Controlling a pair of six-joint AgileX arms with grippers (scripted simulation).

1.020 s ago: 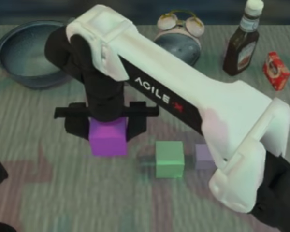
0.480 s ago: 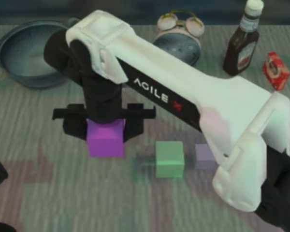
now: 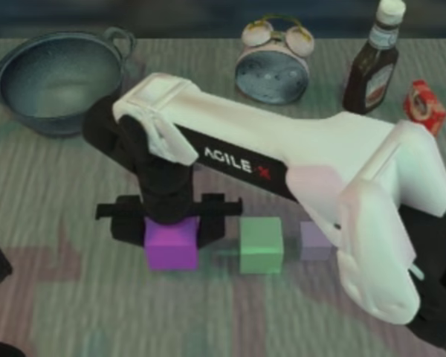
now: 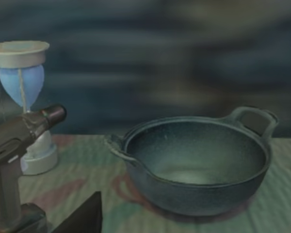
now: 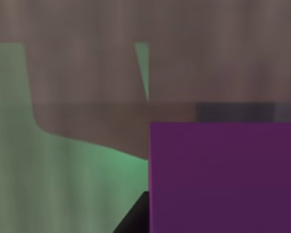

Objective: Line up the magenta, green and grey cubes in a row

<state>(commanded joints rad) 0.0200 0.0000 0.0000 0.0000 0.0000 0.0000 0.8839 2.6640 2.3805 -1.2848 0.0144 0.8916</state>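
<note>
A dark cast-iron pot (image 3: 56, 82) with two loop handles is placed at the far left corner of the desk (image 3: 74, 312); in the left wrist view its bowl (image 4: 196, 162) is seen bare inside. Along the far edge an alarm clock (image 3: 273, 63) is laid near the middle, with a brown sauce bottle (image 3: 372, 67) and a small red carton (image 3: 424, 106) set toward the far right corner.

The right arm is stretched from the near right corner across the desk toward its middle, and the right gripper (image 3: 171, 242) is pointed straight down over the magenta cube (image 3: 172, 248). The two black fingers (image 3: 126, 227) are closed against the cube's left and right faces, so the cube is clamped between them. Whether the cube is resting on the desk or raised just off it cannot be told.

The green cube (image 3: 261, 245) is placed just right of the magenta one, a narrow gap being left between them, and the grey cube (image 3: 314, 240) is placed just right of the green, partly covered by the arm's white link.

The lower right of the right wrist view is filled by the magenta cube (image 5: 223, 177).

The left arm is parked at the desk's left edge, only a dark sliver being shown; the state of its gripper cannot be told. An hourglass (image 4: 25, 104) is seen in its wrist view.
</note>
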